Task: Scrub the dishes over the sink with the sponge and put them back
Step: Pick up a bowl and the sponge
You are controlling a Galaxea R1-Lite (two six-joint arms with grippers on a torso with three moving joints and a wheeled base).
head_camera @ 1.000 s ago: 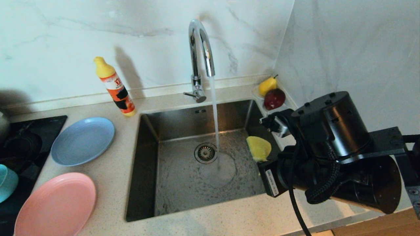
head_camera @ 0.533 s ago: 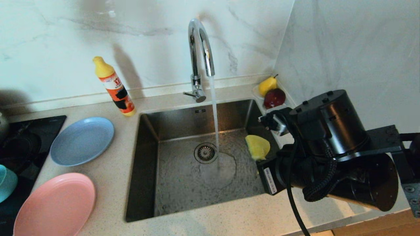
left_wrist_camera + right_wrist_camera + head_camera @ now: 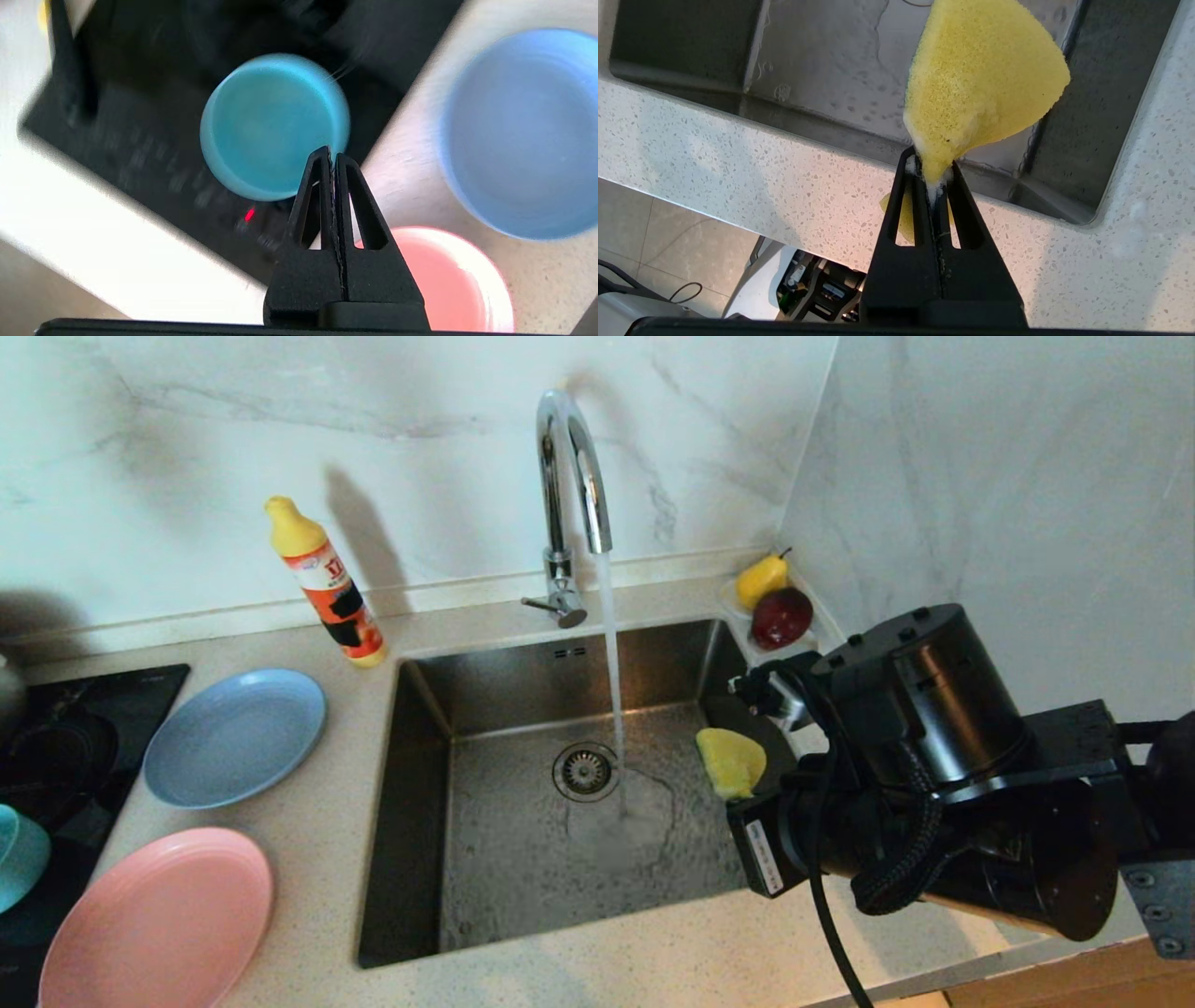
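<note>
My right gripper (image 3: 930, 163) is shut on a corner of the yellow sponge (image 3: 980, 79), holding it over the right side of the sink (image 3: 420, 803). In the head view the sponge (image 3: 731, 761) shows just past the right arm, which hides the fingers. The pink plate (image 3: 159, 919) and the light-blue plate (image 3: 233, 737) lie on the counter left of the sink, and the teal bowl (image 3: 19, 854) stands on the black hob. My left gripper (image 3: 330, 151) is shut and empty, above the teal bowl (image 3: 273, 121), with the pink plate (image 3: 448, 280) and blue plate (image 3: 523, 130) nearby.
Water runs from the chrome tap (image 3: 569, 504) onto the basin floor beside the drain strainer (image 3: 585, 771). An orange detergent bottle (image 3: 327, 583) stands behind the blue plate. A saucer holding a pear (image 3: 761, 581) and a red fruit (image 3: 782, 616) fills the back right corner against the wall.
The right arm and the sponge have barely moved over the sink. A faint shadow has spread on the wall at the upper left. Plates and bowl lie as before.
</note>
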